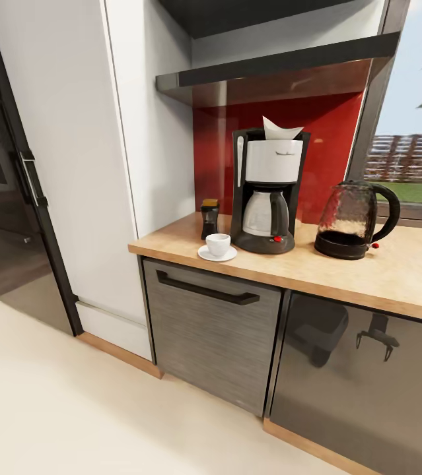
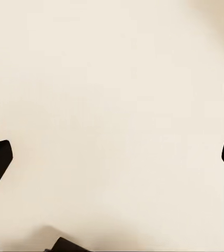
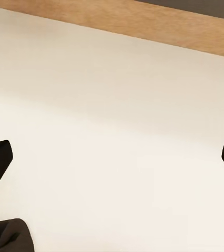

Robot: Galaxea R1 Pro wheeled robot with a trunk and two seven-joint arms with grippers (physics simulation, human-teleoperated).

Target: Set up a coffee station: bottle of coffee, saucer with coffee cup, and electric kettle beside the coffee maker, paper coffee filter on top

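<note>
Status, judged from the head view: all five placements appear complete. The coffee maker point(image 1: 267, 191) stands on the countertop point(image 1: 395, 274) against the red backsplash point(image 1: 336, 125). The filter point(image 1: 281, 128) sits on its top. The coffee bottle point(image 1: 209, 218) stands just beside it, on the side toward the white cabinet point(image 1: 72, 165). The saucer point(image 1: 216, 254) lies in front of the bottle, with the cup point(image 1: 218, 243) on it. The kettle point(image 1: 354, 220) stands near the maker's other side. The shelf point(image 1: 277, 69) above looks bare.

Left gripper point(image 2: 112, 157): fingers spread wide, holding nothing, over pale floor point(image 2: 112, 79). Right gripper point(image 3: 112, 157): likewise wide open, holding nothing
</note>
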